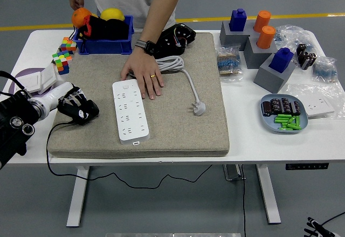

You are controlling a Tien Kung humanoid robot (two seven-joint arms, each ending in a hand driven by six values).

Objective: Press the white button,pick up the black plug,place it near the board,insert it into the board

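left hand (77, 106) seems closed on black plug (86, 111), near pwr strip (130, 110)

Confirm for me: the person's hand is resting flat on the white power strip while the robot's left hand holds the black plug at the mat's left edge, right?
Not quite. In the head view the person's hand lies flat on the grey mat beside the power strip, not on it. The left hand does hold the black plug there.
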